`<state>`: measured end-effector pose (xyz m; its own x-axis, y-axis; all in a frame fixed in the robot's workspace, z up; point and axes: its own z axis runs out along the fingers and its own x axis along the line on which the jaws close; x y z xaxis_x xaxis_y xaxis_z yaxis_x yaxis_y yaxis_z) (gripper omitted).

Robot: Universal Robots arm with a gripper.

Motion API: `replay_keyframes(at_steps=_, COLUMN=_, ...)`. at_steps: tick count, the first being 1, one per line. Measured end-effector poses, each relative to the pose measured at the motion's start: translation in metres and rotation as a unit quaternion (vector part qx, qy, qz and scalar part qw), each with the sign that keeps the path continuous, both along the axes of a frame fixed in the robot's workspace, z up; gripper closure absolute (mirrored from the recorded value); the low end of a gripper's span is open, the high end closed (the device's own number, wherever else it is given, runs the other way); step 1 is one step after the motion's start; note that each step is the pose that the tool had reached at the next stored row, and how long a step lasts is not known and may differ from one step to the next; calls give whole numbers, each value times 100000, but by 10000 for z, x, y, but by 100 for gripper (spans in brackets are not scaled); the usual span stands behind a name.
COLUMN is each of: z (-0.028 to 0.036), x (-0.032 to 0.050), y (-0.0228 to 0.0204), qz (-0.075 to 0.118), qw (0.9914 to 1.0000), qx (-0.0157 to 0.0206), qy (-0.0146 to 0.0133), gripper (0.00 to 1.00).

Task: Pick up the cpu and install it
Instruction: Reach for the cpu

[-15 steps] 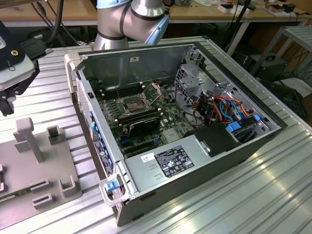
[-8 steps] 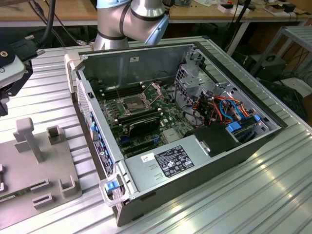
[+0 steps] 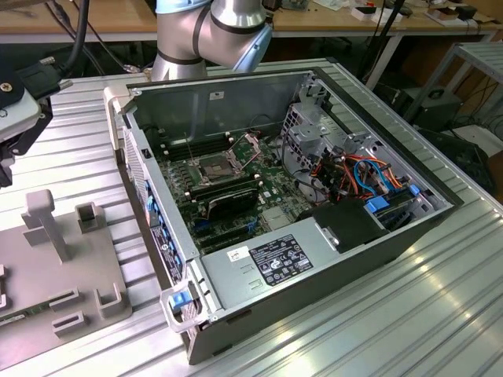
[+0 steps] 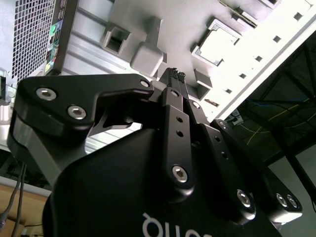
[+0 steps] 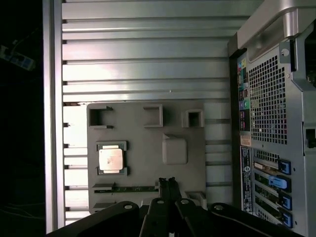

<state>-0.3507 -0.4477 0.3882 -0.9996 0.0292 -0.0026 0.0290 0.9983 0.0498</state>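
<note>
In the first wrist view the cpu (image 5: 110,159), a small silvery-tan square, lies flat in a framed pocket on the grey fixture plate (image 5: 148,133). My gripper (image 5: 167,183) hangs above the plate, to one side of the cpu and apart from it, its two thin fingers pressed together with nothing between them. The second wrist view shows the same shut fingertips (image 4: 174,75) over the plate, with the cpu's pocket (image 4: 217,44) beyond them. In the exterior view the motherboard's socket (image 3: 213,166) sits inside the open computer case (image 3: 314,259) with its metal frame (image 3: 250,148) swung up.
The case stands on a ribbed aluminium table (image 3: 409,322). The fixture plate (image 3: 55,275) lies at the exterior view's left with upright holders (image 3: 43,224). Black memory sticks (image 3: 229,195) sit beside the socket; cables (image 3: 361,177) and a power supply (image 3: 275,259) crowd the case.
</note>
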Motion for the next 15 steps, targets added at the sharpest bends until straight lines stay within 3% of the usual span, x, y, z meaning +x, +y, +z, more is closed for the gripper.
replay_keyframes(at_steps=15, z=-81, x=0, y=0, qz=-1, qw=100000, qx=0, qy=4, gripper=89)
